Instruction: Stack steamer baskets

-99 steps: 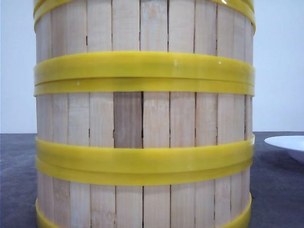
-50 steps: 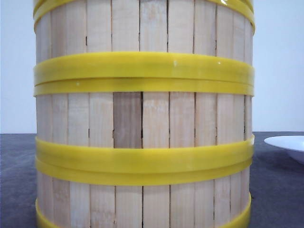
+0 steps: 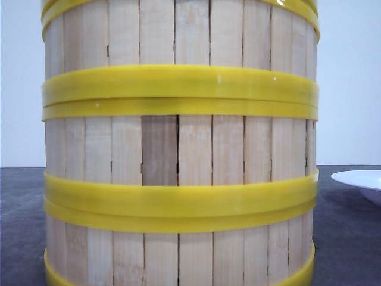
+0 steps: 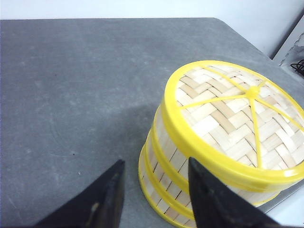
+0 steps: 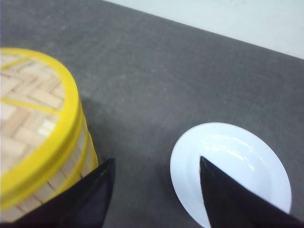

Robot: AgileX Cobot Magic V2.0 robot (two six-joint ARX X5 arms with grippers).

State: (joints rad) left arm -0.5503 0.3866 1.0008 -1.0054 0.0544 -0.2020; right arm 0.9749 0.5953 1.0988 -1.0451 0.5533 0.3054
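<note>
Three steamer baskets stand stacked one on another on the grey worktop, very close to the front camera — slat walls and paired yellow rims fill most of that view. One slat in the middle basket is darker than the rest. A woven lid with a yellow rim and thin yellow spokes sits on top of the stack, seen in both wrist views. The stack stands near a corner of the worktop.

White plate lies on the worktop to the right of the stack, apart from it; only its edge shows in the front view.

Left gripper hangs above the worktop beside the stack — jaws spread apart, nothing between them, one finger overlapping the stack's wall in the picture; contact cannot be told. Right gripper hovers over the gap between stack and plate, jaws wide, holding nothing. One dark finger crosses in front of the plate.
</note>
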